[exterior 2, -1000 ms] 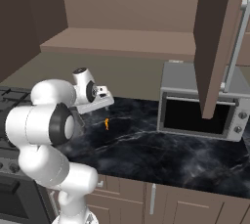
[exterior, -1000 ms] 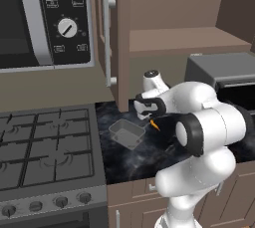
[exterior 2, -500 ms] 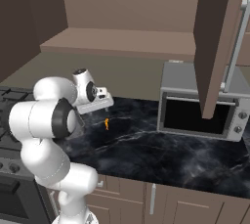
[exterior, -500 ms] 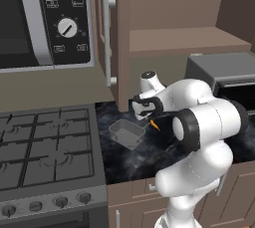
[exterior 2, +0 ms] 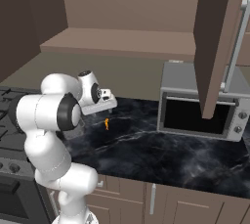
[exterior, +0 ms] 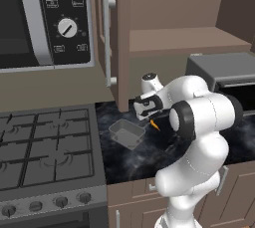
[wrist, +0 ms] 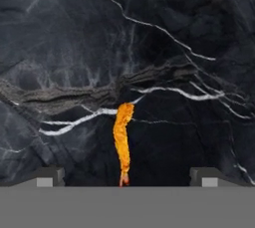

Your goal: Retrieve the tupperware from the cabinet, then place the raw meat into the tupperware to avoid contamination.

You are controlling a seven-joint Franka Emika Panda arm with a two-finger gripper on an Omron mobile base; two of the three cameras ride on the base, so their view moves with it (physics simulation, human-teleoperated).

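The tupperware (exterior: 127, 133), a small translucent grey tub, sits upright on the dark marble counter (exterior: 124, 160) just right of the stove. The raw meat (exterior: 155, 124), a tiny orange sliver, lies on the counter to the tub's right. My gripper (exterior: 149, 118) hangs open just above the meat, pointing down at it. In the hand view the raw meat (wrist: 122, 140) lies midway between the two fingertips (wrist: 47, 174), untouched, and the gripper (wrist: 127, 176) holds nothing. From the right, the raw meat (exterior 2: 107, 123) sits below the gripper (exterior 2: 108, 111). The cabinet (exterior: 184, 40) stands open above.
The open cabinet door (exterior: 112, 38) hangs just behind and left of my hand. A grey toaster oven (exterior 2: 200, 103) stands on the counter to the right under another open door (exterior 2: 219, 37). A gas stove (exterior: 45, 152) lies to the left, with a microwave (exterior: 45, 18) above it.
The arm's elbow has shifted slightly. The hand stays over the meat with its jaws open. The tub and the meat have not moved.
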